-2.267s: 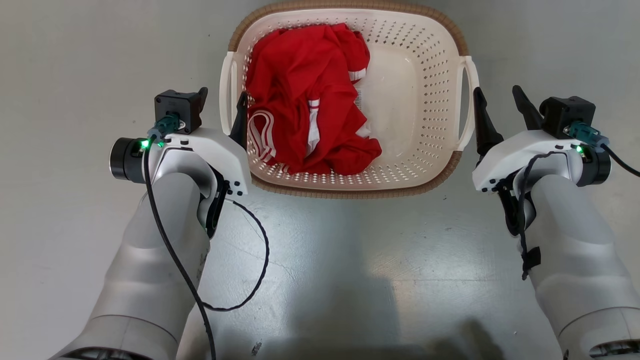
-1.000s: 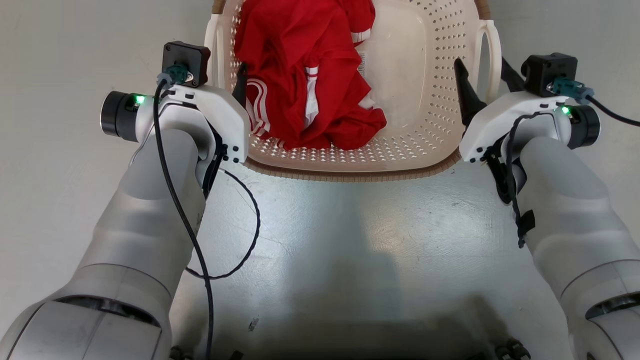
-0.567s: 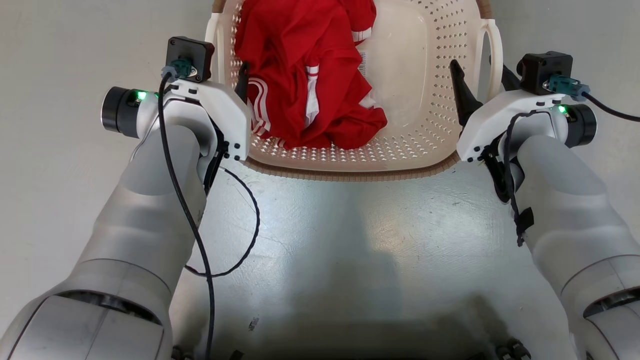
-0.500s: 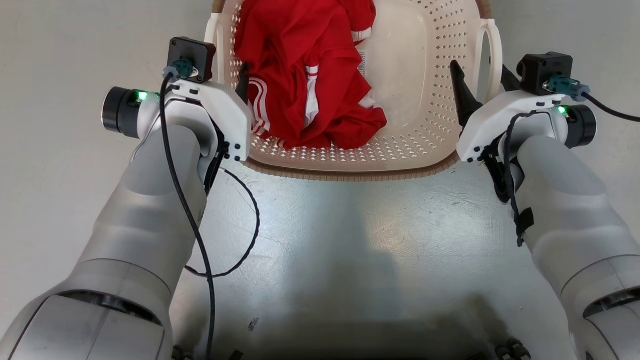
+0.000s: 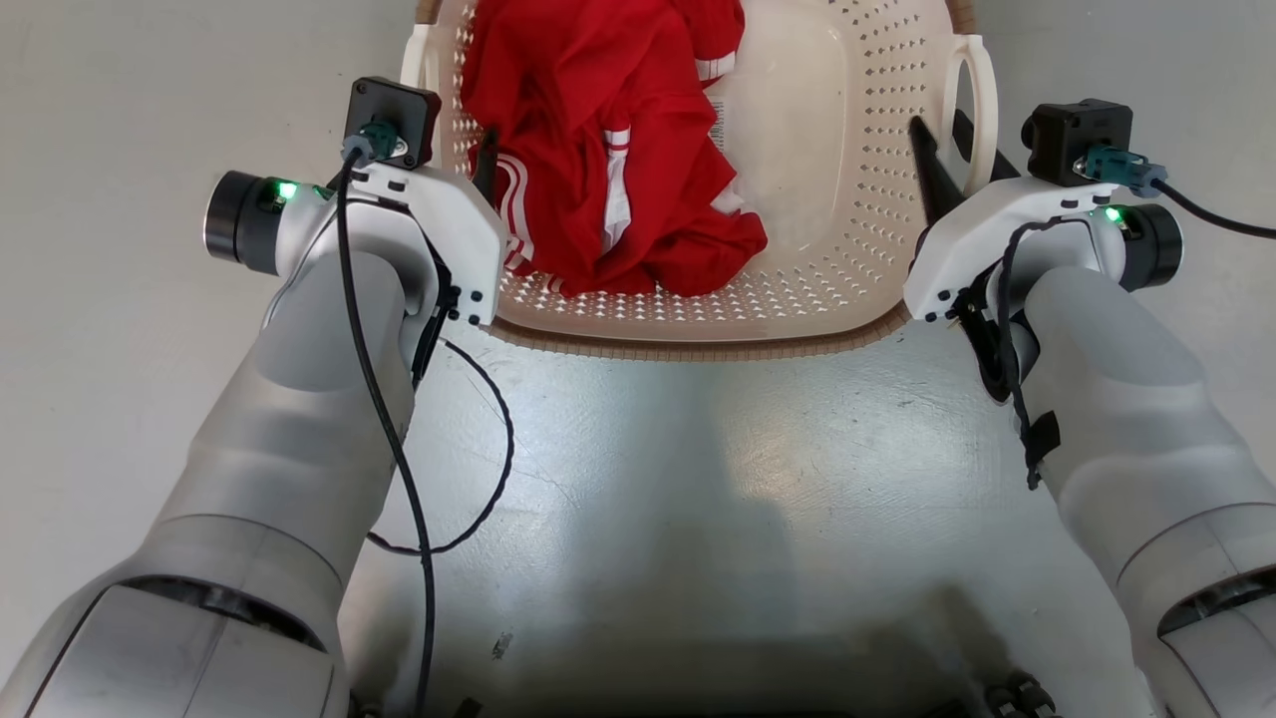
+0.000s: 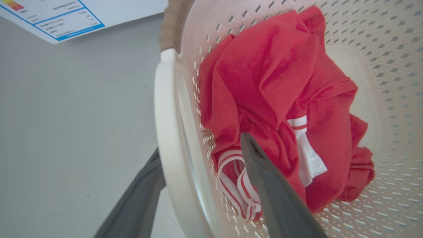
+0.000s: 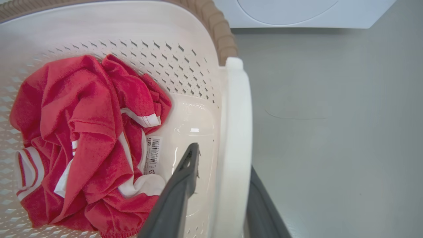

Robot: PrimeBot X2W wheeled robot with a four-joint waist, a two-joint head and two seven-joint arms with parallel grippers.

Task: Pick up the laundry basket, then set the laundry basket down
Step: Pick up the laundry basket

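The laundry basket point(image 5: 827, 150), cream and perforated with a brown rim, stands on the grey floor with a red garment point(image 5: 618, 120) inside. My left gripper point(image 5: 454, 150) is open and straddles the left loop handle point(image 6: 165, 132): one finger is outside and the other is inside against the garment point(image 6: 264, 76). My right gripper point(image 5: 937, 122) straddles the right handle point(image 7: 234, 148). Its jaws are narrowed, the outer finger lies against the handle, and a small gap shows by the inner finger point(image 7: 175, 195). The basket wall point(image 7: 109, 26) and garment point(image 7: 79, 109) lie to the left of that finger.
A white washing machine point(image 7: 297, 13) stands beyond the basket, and its energy label point(image 6: 56, 19) shows past the left handle. Bare grey floor point(image 5: 698, 479) stretches between my arms. A black cable point(image 5: 478, 499) loops off my left forearm.
Both grippers moved down at the basket's sides until they straddled the handles. In the last half second the right jaws narrowed around the right handle. The left jaws stayed wide.
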